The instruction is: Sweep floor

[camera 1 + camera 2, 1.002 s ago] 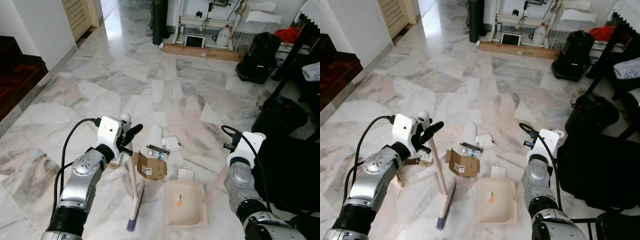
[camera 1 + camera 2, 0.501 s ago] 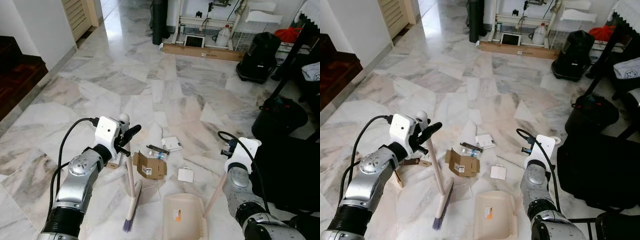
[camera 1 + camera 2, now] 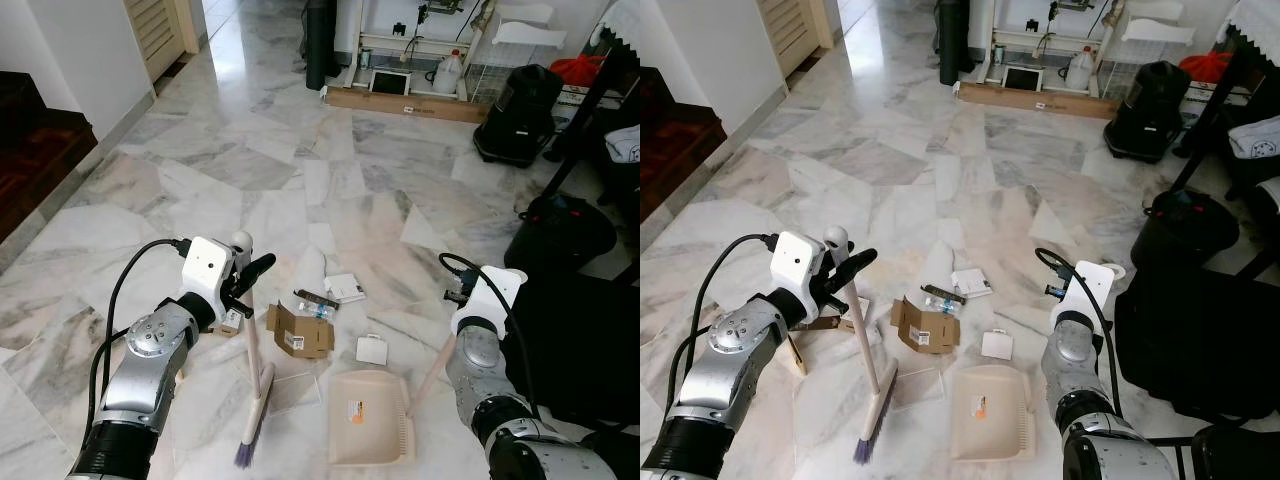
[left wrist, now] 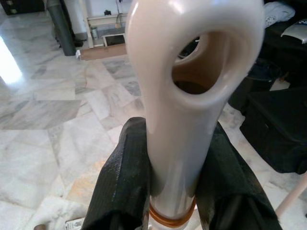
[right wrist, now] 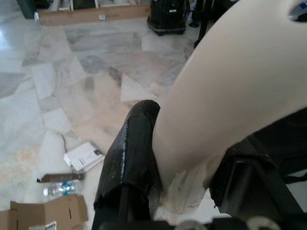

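left gripper (image 4: pixel 170 191): fingers clamped on broom (image 3: pixel 252 375) handle | right gripper (image 5: pixel 187 191): fingers clamped on dustpan (image 3: pixel 371 431) handle | cardboard box (image 3: pixel 298 333) lies on floor (image 3: pixel 300 160) between both.

Up close, the right end effector (image 5: pixel 184 158) has its black fingers (image 5: pixel 129 153) clamped on either side of the cream dustpan handle (image 5: pixel 240 91). Beyond it lies the marble floor (image 5: pixel 72 72), where a white booklet (image 5: pixel 84 155), a plastic bottle (image 5: pixel 60 189) and a cardboard box (image 5: pixel 45 213) are scattered. Farther off, a long cardboard carton (image 5: pixel 91 14) lies beside a black vacuum cleaner (image 5: pixel 168 17).
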Tool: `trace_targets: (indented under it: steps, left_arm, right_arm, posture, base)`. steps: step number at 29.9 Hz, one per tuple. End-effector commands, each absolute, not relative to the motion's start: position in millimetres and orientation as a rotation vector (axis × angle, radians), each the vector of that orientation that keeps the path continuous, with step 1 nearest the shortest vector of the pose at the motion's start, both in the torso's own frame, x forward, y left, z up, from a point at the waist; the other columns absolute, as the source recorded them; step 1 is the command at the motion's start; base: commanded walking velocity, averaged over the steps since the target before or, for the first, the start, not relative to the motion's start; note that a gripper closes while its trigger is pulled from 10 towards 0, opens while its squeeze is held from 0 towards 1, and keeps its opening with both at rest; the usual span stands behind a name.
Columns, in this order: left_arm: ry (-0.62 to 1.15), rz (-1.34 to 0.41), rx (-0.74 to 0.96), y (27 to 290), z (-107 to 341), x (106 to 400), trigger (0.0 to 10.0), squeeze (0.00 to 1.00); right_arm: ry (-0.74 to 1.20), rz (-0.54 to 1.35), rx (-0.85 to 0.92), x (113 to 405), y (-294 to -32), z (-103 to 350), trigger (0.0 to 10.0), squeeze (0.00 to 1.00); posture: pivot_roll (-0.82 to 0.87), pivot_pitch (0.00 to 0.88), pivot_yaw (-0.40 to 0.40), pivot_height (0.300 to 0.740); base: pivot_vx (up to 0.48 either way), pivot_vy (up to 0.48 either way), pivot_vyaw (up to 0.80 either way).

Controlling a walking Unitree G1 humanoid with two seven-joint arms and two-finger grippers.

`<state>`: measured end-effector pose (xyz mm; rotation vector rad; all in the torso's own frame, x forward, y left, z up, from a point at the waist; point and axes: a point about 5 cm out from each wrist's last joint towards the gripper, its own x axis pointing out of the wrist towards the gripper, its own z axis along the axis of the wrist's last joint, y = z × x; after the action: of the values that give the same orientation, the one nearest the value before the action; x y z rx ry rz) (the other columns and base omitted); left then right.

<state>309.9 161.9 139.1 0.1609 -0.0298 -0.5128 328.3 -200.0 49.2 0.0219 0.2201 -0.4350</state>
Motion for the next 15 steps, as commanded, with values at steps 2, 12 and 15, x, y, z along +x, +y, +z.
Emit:
trace_targets:
  steps: [2,12,15]
  left_arm:
    - [-0.065,-0.526,0.174,164,149,307,10.0,0.0]
    - [-0.055,-0.529,0.186,169,149,306,10.0,0.0]
    - [-0.055,-0.531,0.188,168,149,306,10.0,0.0]
  right_arm:
    - [0.257,-0.438,0.002,325,-200,44,10.0,0.0]
    - [0.314,-0.423,-0.01,320,-196,33,10.0,0.0]
    - [0.325,-0.421,-0.011,319,-195,32,10.0,0.0]
  posture:
    - [0.05,0.074,-0.037,0.74]
    - [0.07,0.065,-0.033,0.74]
    - [0.07,0.06,-0.032,0.74]
  base:
    - [0.0,0.0,0.0]
    - [0.0,0.0,0.0]
    - [0.0,0.0,0.0]
